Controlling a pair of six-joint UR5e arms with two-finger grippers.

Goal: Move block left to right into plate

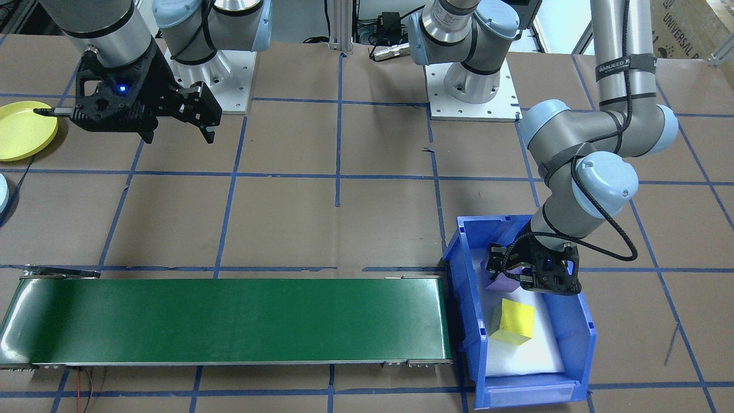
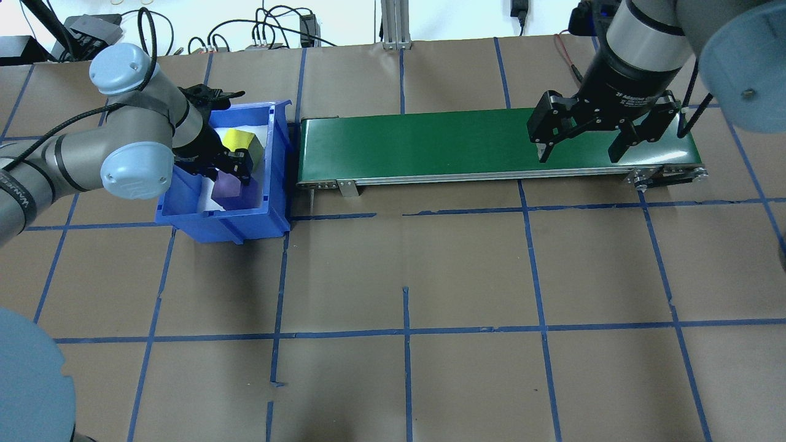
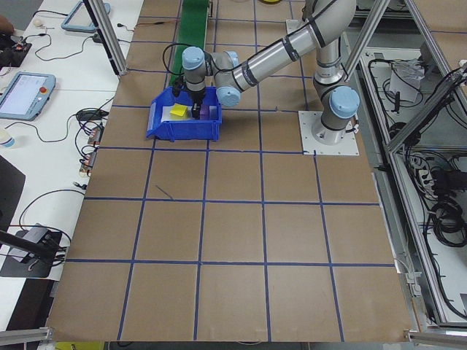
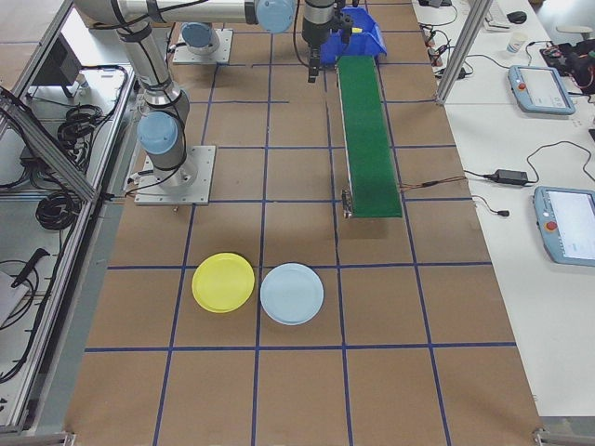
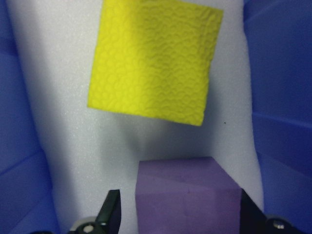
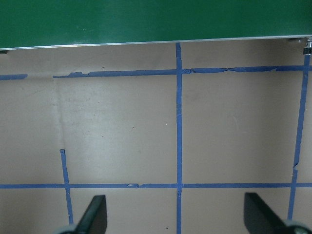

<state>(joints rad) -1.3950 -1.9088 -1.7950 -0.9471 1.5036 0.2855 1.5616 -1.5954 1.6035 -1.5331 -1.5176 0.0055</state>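
Left wrist-mounted camera looks straight down into the blue bin (image 5: 24,170), where the left end effector (image 5: 178,219) has its fingers spread to either side of the purple block (image 5: 187,195); a gap shows on the block's left side, so the fingers stand apart and are not clamped on it. Just beyond the purple block, farther from the end effector along the bin's white foam floor, lies the yellow block (image 5: 153,61), turned slightly askew and apart from the purple one. From the overhead exterior view, the left end effector (image 2: 236,169) is lowered inside the bin (image 2: 224,224), which sits on the bench (image 2: 405,276) just beside one end of the green conveyor belt (image 2: 430,144). The right end effector (image 2: 577,147) hangs over the open bench beside the conveyor, fingers wide apart and holding nothing; its wrist view shows only the belt edge and taped bench beneath it. In the exterior right view, a yellow plate (image 4: 223,282) and a light blue plate (image 4: 292,294) lie side by side on the bench, well apart from both end effectors, past the conveyor's far end from the bin.
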